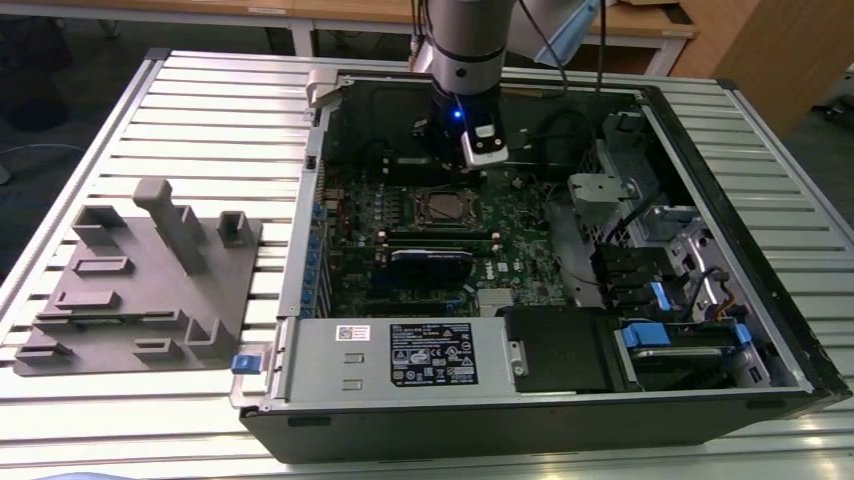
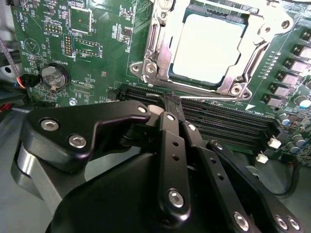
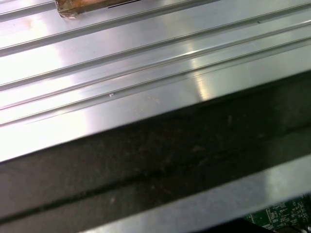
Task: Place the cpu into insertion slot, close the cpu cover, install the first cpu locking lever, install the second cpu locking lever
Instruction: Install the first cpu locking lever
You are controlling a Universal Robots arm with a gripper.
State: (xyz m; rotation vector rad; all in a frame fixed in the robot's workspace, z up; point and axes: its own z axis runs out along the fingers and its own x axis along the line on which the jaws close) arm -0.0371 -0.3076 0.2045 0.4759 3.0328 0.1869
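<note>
Far left in the exterior view, a grey fixture tray (image 1: 134,275) sits on the slatted aluminium table (image 1: 200,110), well apart from the work. To its right the open computer case (image 1: 300,250) holds the green motherboard (image 1: 514,250). The insertion slot (image 1: 441,207) lies near the frame's centre, and the gripper (image 1: 485,160) hangs over the board just above and to the right of it. The arm drops in from the top edge, and the case is open overhead. In the second wrist view a coin cell (image 2: 52,77) sits at the left. At centre the 2 black fingers (image 2: 170,131) run up the frame and meet at their tips, so the gripper looks closed and empty. From those tips the socket lies toward the upper right, across the long black memory slots (image 2: 228,121), which run from centre left to lower right between the two. The cpu (image 2: 209,46) lies flat in the socket, its pale top showing through the cut-out of the cpu cover (image 2: 160,48), which is folded down around it. Thin metal rods run along the frame's left and lower sides, and I cannot tell whether they are hooked. The board around the socket is crowded with small parts.
</note>
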